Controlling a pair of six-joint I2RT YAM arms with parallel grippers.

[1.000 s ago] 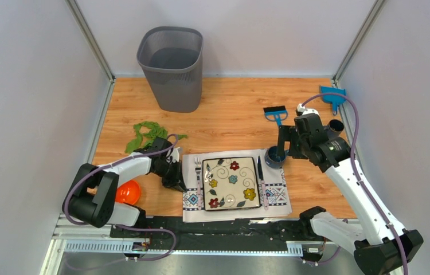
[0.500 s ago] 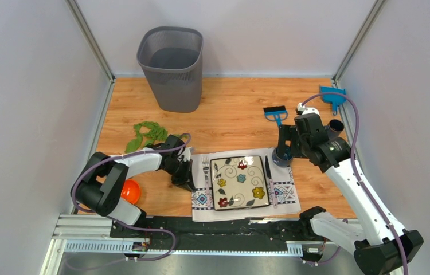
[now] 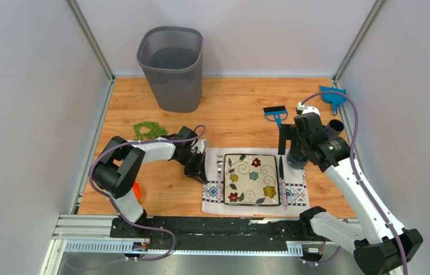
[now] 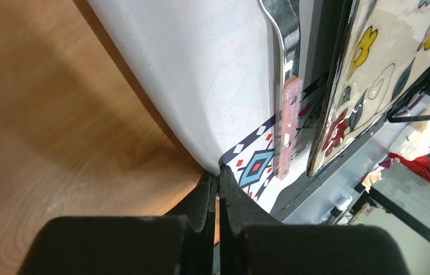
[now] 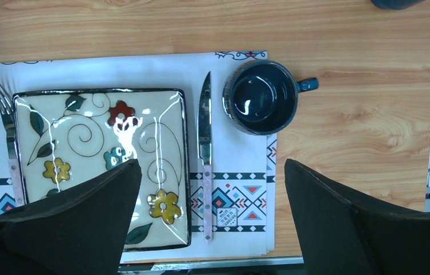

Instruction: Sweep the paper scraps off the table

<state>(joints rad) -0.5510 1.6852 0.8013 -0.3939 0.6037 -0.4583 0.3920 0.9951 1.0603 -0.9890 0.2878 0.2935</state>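
Observation:
The paper scraps (image 3: 148, 128) lie as a small green cluster on the table (image 3: 235, 109), left of centre, just behind my left arm. My left gripper (image 3: 197, 169) is low at the left edge of a white patterned placemat (image 3: 212, 192). In the left wrist view that gripper (image 4: 218, 177) is shut on the placemat's edge (image 4: 201, 86). My right gripper (image 3: 290, 148) hovers open over the placemat's right end, and the right wrist view shows nothing between the wide-spread fingers of this gripper (image 5: 212, 229).
On the placemat sit a flowered square plate (image 3: 251, 179), a fork (image 3: 220, 166), a knife (image 3: 281, 172) and a dark mug (image 5: 262, 97). A grey mesh bin (image 3: 171, 69) stands at the back. A blue brush (image 3: 274, 114) and a blue dustpan (image 3: 333, 96) lie back right. An orange bowl (image 3: 136, 189) peeks out by my left arm.
My left gripper has dragged the placemat to the right, carrying the plate, cutlery and mug with it. The right arm has barely moved.

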